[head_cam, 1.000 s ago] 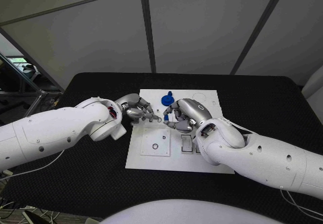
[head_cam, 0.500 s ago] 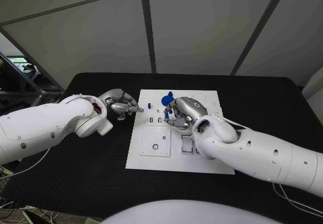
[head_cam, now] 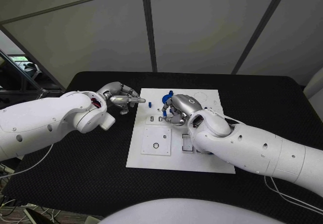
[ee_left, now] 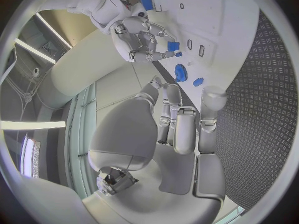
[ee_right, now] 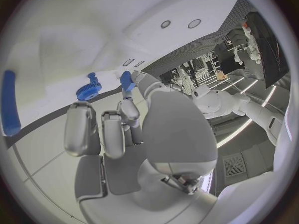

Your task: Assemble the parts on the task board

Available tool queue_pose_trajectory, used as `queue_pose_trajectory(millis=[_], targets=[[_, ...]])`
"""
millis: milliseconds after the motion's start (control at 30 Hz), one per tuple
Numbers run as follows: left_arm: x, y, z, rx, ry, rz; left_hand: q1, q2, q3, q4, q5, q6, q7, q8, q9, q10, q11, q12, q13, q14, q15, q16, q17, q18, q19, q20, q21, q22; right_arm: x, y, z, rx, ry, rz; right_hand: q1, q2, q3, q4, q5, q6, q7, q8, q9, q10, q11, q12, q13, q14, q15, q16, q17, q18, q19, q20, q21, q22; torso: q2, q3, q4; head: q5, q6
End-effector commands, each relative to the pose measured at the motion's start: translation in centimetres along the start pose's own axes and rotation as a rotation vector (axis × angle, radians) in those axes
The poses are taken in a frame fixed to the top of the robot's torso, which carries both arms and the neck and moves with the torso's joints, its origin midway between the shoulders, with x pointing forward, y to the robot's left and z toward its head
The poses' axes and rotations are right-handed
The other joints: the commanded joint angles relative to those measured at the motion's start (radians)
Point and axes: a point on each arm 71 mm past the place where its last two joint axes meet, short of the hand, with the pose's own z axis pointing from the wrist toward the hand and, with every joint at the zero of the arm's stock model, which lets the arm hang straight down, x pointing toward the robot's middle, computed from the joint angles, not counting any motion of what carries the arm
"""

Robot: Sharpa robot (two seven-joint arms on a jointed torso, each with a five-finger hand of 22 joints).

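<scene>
Two silver hands work at a white board (head_cam: 178,154) lying in the middle of a black surface (head_cam: 80,186). At the board's far end the right hand (head_cam: 176,108) is over the plate, fingers curled around a small blue part (head_cam: 166,110) pinched at their tips; the right wrist view shows that blue piece (ee_right: 126,79) caught between two fingertips. Just beyond the hand, a blue gear (head_cam: 167,98) sits on the board, with a smaller blue piece (head_cam: 149,104) lying near the board's left edge, apart from the gear. Off that left edge, the left hand (head_cam: 122,100) is above the black surface, fingers drawn together and pointing toward the board; it appears to hold nothing, though the fingertips are hard to read from the head view. From the left wrist camera its fingers (ee_left: 184,129) lie side by side and bare, with the gear (ee_left: 181,72) and the small piece (ee_left: 198,81) on the board ahead of them. Nearer the robot, the board carries a square plate with a round hole (head_cam: 156,145).
</scene>
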Motion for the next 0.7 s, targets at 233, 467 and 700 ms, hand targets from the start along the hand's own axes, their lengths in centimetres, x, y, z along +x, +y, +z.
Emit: queue_pose_trajectory(millis=[233, 467, 700], targets=[[0.33, -0.63, 0.08, 0.037, 0.006, -0.041, 0.01, 0.002, -0.001, 0.006, 0.006, -0.006, -0.001, 0.004, -0.002, -0.011, 0.001, -0.005, -0.003, 0.005, -0.005, -0.006, -0.001, -0.007, -0.009, 0.002, -0.003, -0.003, 0.33, 0.13, 0.25, 0.019, 0.055, -0.027, 0.001, 0.007, 0.005, -0.004, 0.001, 0.016, -0.011, 0.003, 0.029, -0.001, 0.002, -0.008, -0.004, 0.075, -0.007, -0.001, 0.13, -0.006, 0.002, -0.002, 0.004, -0.001, 0.0, 0.0019, -0.0003, 0.0, -0.003], [0.51, -0.72, 0.14, 0.039, 0.015, -0.041, 0.009, 0.003, -0.001, 0.007, 0.006, -0.007, 0.0, 0.005, -0.002, -0.012, 0.001, -0.005, -0.004, 0.005, -0.005, -0.006, -0.001, -0.007, -0.01, 0.002, -0.004, -0.004, 0.37, 0.11, 0.31, 0.028, 0.068, -0.036, 0.0, 0.004, 0.004, -0.004, 0.0, 0.013, -0.009, 0.002, 0.029, -0.004, 0.003, -0.011, -0.006, 0.075, -0.006, -0.001, 0.13, -0.005, 0.001, -0.002, 0.002, -0.003, -0.001, 0.0022, -0.001, 0.001, -0.005], [0.64, -0.79, 0.2, 0.042, 0.02, -0.042, 0.009, 0.003, -0.002, 0.008, 0.006, -0.008, 0.0, 0.005, -0.002, -0.013, 0.002, -0.006, -0.004, 0.005, -0.004, -0.006, -0.001, -0.007, -0.01, 0.002, -0.004, -0.004, 0.43, 0.1, 0.35, 0.034, 0.074, -0.043, -0.003, 0.001, 0.003, -0.003, -0.002, 0.009, -0.007, 0.001, 0.029, -0.007, 0.005, -0.014, -0.009, 0.075, -0.005, 0.001, 0.133, -0.005, -0.001, -0.001, 0.001, -0.006, -0.001, 0.0016, 0.0005, 0.002, -0.004]])
